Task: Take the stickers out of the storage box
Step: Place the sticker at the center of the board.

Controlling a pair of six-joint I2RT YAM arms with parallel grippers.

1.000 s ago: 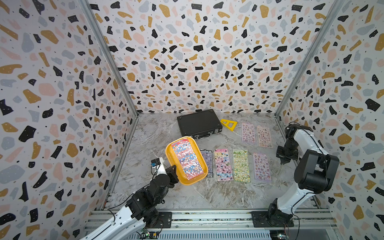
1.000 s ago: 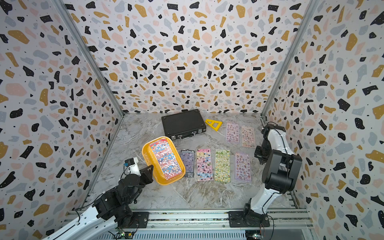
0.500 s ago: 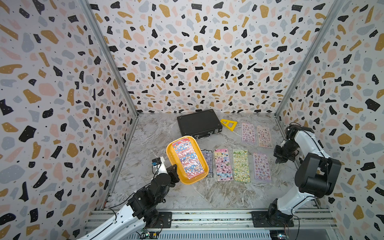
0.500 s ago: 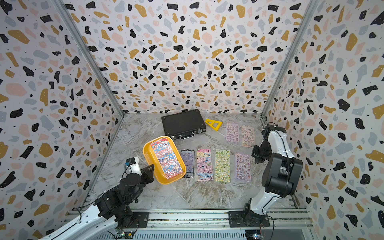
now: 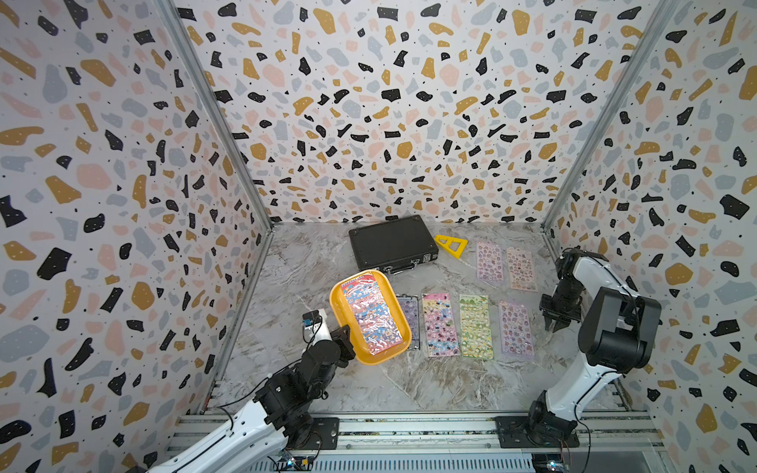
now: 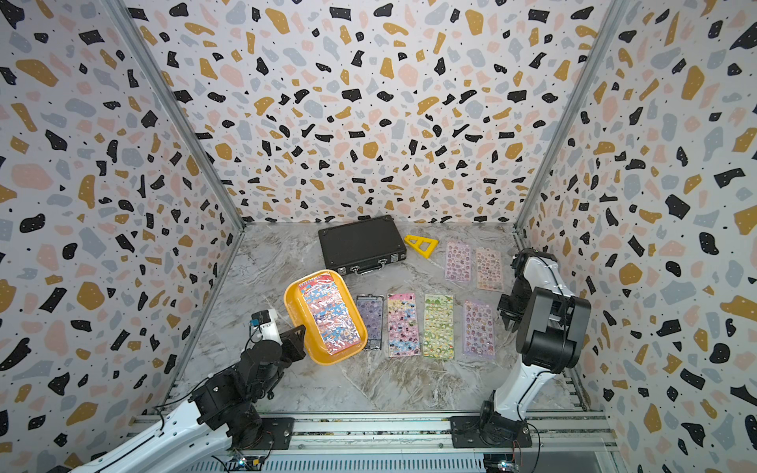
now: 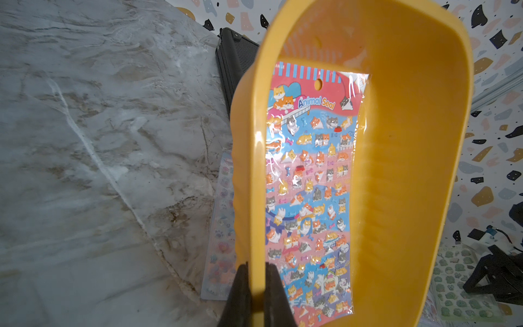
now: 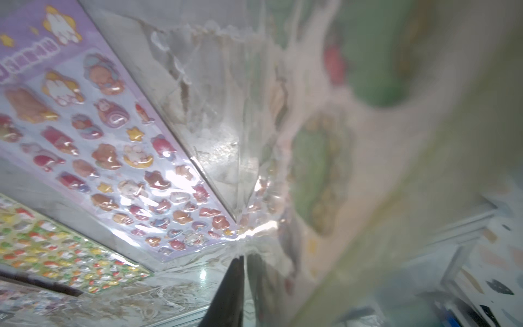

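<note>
The yellow storage box is tipped up on the marble floor, with my left gripper shut on its near rim. One red-and-blue sheet of stickers lies inside it. Several other sticker sheets lie flat to the right of the box, the nearest to my right gripper being a purple sheet. My right gripper hovers just right of that sheet. In the right wrist view a narrow gap shows between its fingers, and a blurred greenish sheet hangs close to the lens at their tips.
A black briefcase and a yellow triangle ruler sit at the back. Two more sheets lie at the back right. Patterned walls close in on three sides, and a metal rail runs along the front.
My right gripper has sunk slightly beside the purple sheet, and its jaws have parted slightly. The left gripper still grips the tilted box.
</note>
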